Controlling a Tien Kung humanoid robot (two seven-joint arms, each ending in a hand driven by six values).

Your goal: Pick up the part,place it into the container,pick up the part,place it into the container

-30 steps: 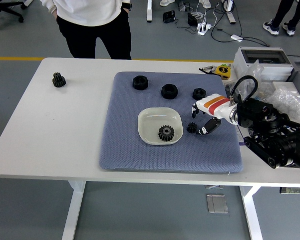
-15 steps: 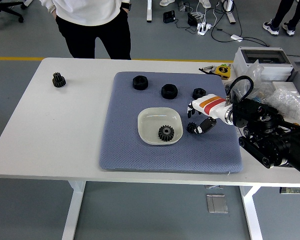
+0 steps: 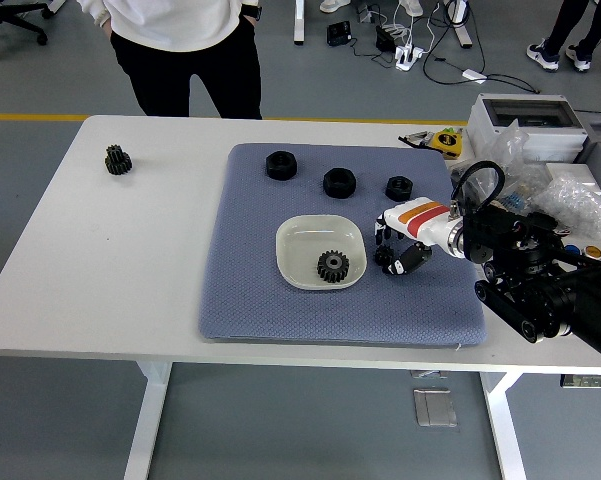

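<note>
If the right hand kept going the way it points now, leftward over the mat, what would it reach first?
Probably the small black part right at the right hand's fingertips, then the white dish's right rim. Whether the fingers already touch the part is unclear from this one view.

The mat (image 3: 280, 290) was blue-grey with a fine dotted weave on a white table (image 3: 110, 260). The bowl (image 3: 302, 240) was cream; the gear (image 3: 332, 265) inside was black. Beside the bowl, the hand (image 3: 405, 228) was white with orange and red stripes.
</note>
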